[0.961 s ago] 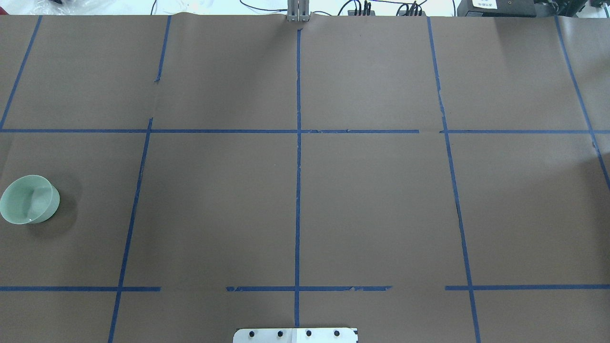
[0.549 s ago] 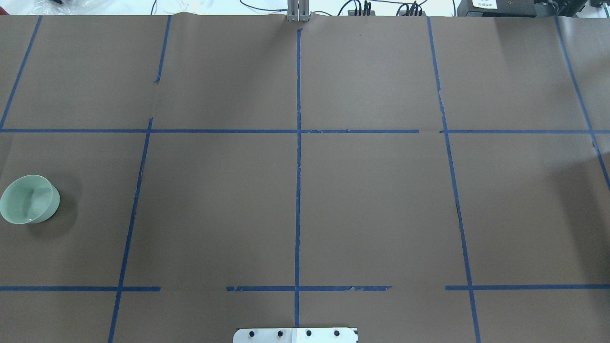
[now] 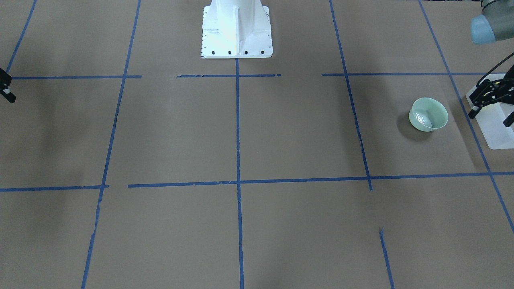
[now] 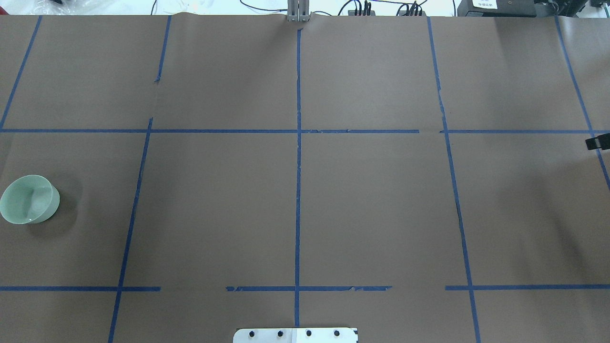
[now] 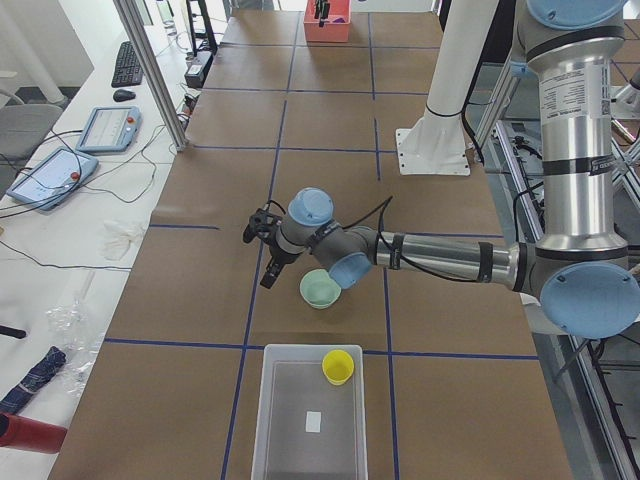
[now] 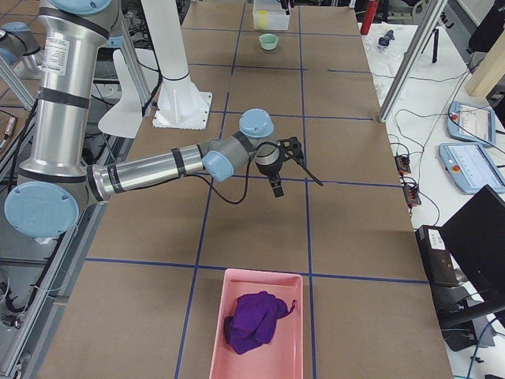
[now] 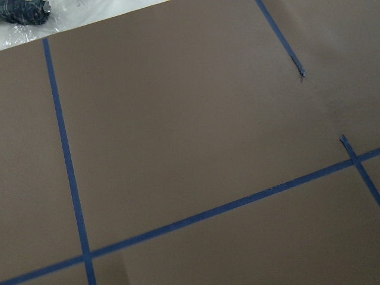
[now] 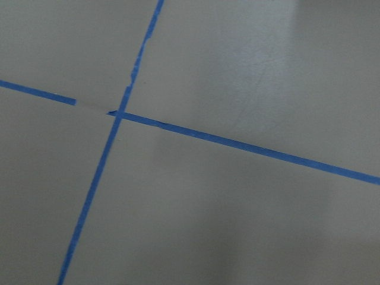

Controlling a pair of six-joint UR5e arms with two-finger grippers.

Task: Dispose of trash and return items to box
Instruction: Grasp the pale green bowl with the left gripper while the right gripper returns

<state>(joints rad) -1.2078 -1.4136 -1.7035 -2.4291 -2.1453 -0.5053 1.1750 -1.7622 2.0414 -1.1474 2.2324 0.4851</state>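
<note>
The yellow cup (image 5: 338,366) is already put in the box (image 5: 290,400), while the green bowl (image 3: 428,114) is left on the counter (image 3: 281,132) beside it, so the left gripper (image 3: 489,116) and right gripper (image 6: 298,188) are held wide, with nothing in them.

Brown table (image 4: 371,200), blue tape grid (image 4: 298,190), mint bowl (image 4: 29,199), frosted bin (image 5: 290,400), pink tray (image 6: 252,284)

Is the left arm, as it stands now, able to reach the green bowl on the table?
Probably yes. The left gripper hangs open near the bowl, which stands upright with bare table around it. Nothing shows between them, and the box stands apart from the bowl.
</note>
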